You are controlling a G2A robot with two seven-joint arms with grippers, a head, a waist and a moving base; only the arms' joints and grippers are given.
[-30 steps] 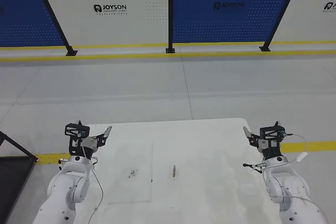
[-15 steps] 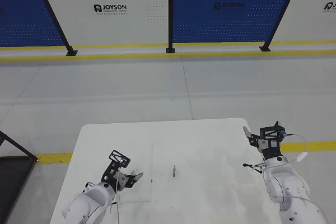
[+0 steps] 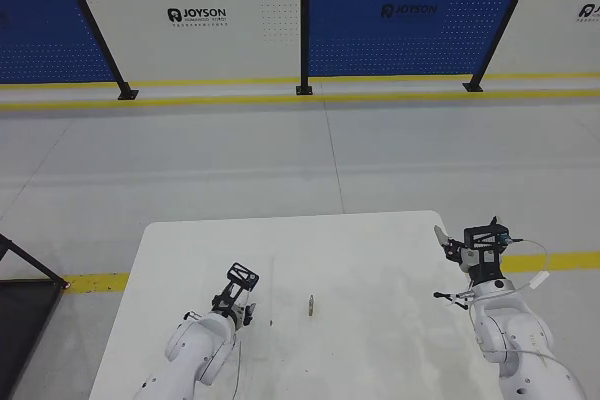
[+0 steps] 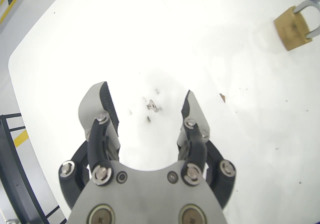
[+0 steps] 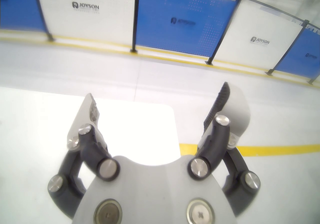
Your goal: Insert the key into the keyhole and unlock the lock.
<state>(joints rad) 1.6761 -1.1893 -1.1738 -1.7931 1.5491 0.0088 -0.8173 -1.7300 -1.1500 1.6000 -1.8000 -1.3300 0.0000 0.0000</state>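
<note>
A small silver key (image 4: 152, 105) lies on the white table (image 3: 380, 260), just under and between the spread fingers of my left gripper (image 4: 147, 88), which is open and holds nothing. From above, the left gripper (image 3: 241, 298) hangs over the key's spot in the table's left half. The brass padlock (image 4: 292, 27) with a steel shackle lies apart from the key, near the table's middle (image 3: 311, 305). My right gripper (image 5: 157, 90) is open and holds nothing, raised at the table's far right corner (image 3: 450, 245).
A tiny brown speck (image 4: 222, 97) lies on the table between key and padlock. A black metal frame (image 4: 15, 160) stands off the table's left side. Blue and white barrier panels (image 5: 185, 20) line the floor beyond.
My left arm has swung from the table's far left corner inward and down over the key. The right arm, key and padlock have not moved.
</note>
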